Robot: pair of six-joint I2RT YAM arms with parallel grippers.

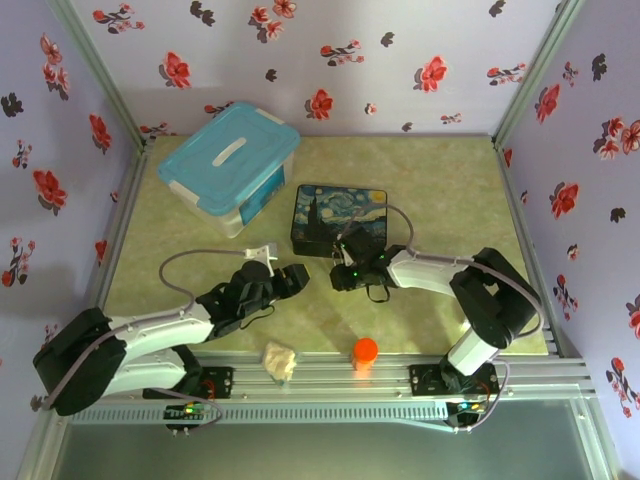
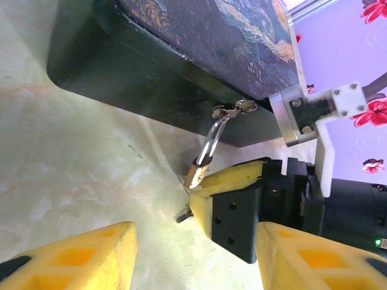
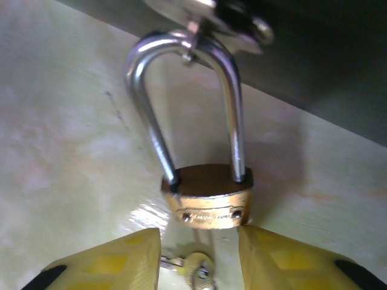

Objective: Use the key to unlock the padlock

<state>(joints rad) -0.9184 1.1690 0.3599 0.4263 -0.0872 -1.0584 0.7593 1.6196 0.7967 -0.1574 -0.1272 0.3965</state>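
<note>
Right gripper [image 3: 199, 240]: jaws apart, yellow fingertips on either side of the key [image 3: 196, 269], no clamp on it visible. The key sits just under the padlock [image 3: 208, 196]; insertion cannot be told. The padlock hangs by its shackle [image 3: 233, 90] from the hasp [image 3: 208, 9] on the front wall of the painted box [image 1: 340, 215], both legs seated in the brass body, body low against the table [image 3: 60, 151]. Left gripper [image 1: 290, 277]: jaws spread, empty, near the padlock.

we see the left gripper [image 1: 293, 277] and right gripper [image 1: 343, 273] close together, just in front of the dark painted box [image 1: 338, 215]. a blue-lidded bin [image 1: 228, 160] stands back left. an orange cap [image 1: 365, 350] and a crumpled pale wad [image 1: 280, 362] sit at the near edge.
</note>
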